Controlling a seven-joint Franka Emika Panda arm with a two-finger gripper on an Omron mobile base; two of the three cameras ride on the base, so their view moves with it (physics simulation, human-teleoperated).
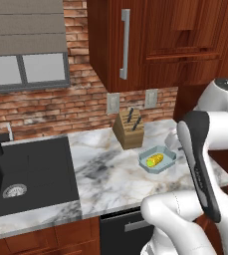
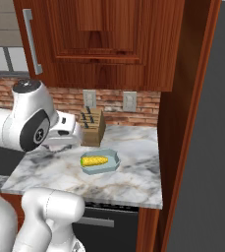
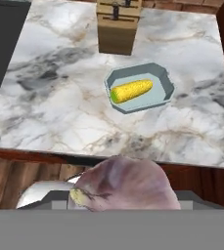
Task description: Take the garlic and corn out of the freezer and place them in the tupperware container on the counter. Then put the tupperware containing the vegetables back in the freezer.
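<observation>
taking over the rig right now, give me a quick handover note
Gripper: shut on the garlic, held above the counter's front edge.
Corn: lying in the tupperware, which sits on the counter in front of the knife block.
Done: corn is out of the freezer and in the tupperware; garlic is out and in hand.
Left: drop the garlic in beside the corn, then carry the tupperware back into the freezer.

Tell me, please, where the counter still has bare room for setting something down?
The counter is bare between the sink and the tupperware container, and along its front edge. It is crowded at the back, where the knife block stands near the container holding the corn.
</observation>
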